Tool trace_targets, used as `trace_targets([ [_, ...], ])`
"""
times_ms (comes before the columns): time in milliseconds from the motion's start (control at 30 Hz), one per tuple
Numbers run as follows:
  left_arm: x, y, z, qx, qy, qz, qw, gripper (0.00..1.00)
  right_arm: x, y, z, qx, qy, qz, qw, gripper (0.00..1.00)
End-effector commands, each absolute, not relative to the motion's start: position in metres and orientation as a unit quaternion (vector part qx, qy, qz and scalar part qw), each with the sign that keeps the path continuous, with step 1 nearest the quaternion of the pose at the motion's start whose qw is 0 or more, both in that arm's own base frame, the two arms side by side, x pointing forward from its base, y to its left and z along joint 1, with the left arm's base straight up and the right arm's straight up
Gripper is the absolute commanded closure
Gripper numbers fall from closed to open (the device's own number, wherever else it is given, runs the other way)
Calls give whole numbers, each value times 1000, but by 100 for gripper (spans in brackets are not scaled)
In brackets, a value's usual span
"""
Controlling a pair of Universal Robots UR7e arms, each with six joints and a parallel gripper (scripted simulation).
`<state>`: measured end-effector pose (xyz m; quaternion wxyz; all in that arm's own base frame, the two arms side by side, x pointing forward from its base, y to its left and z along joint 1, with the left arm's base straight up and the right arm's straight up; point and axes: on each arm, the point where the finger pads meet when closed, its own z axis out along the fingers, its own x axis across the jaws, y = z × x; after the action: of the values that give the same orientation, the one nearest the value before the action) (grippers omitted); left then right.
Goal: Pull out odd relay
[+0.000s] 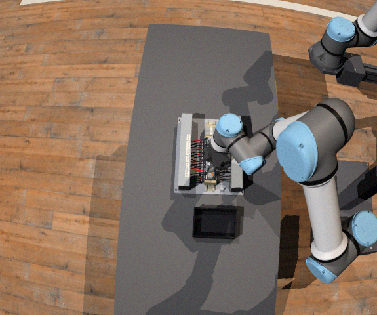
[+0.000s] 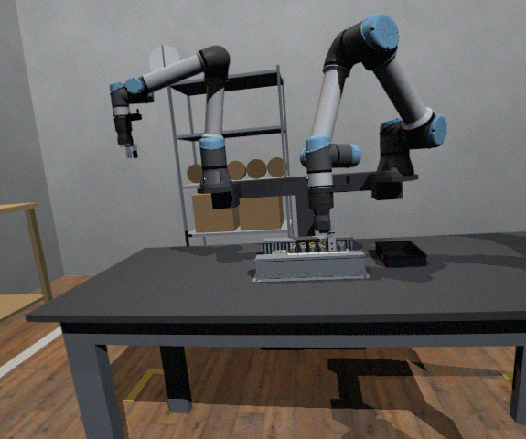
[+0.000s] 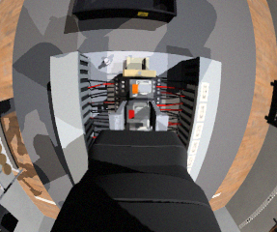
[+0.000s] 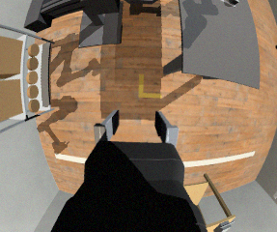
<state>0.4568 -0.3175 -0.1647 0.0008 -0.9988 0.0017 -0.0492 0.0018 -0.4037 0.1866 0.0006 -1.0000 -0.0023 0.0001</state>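
The relay panel (image 1: 178,152) (image 2: 310,270) (image 3: 114,57) looks flat on the table. The relay with the red button (image 3: 139,112) sits in the row. My left gripper (image 3: 138,108) (image 2: 331,240) is shut on it, one finger on each side; whether it is raised in its socket I cannot tell. A relay with an orange button (image 3: 141,88) (image 2: 341,244) stands beside it, towards the tray. Several more orange-button relays (image 2: 302,246) stand upright on the other side. The black parts tray (image 1: 214,236) (image 2: 402,261) (image 3: 109,14) is empty. My right gripper (image 4: 137,118) (image 2: 131,151) is open and empty, away from the table.
Grey slotted wire ducts (image 3: 66,106) (image 3: 207,106) stand on both sides of the relay row, with red and black wires (image 1: 197,155) running between. A beige end block (image 3: 139,72) closes the row on the tray side. A small pale object (image 3: 104,61) lies at the panel's corner.
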Motion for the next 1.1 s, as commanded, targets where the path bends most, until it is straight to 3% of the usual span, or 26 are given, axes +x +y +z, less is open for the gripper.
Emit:
trace_targets([
  [0,457,-318,-164,-999,2,-53,0,100,2,-404,187,-1000,-2,0,0,0],
  [1067,459,-318,-163,-1000,2,-27,0,100,2,-404,187,-1000,-2,0,0,0],
])
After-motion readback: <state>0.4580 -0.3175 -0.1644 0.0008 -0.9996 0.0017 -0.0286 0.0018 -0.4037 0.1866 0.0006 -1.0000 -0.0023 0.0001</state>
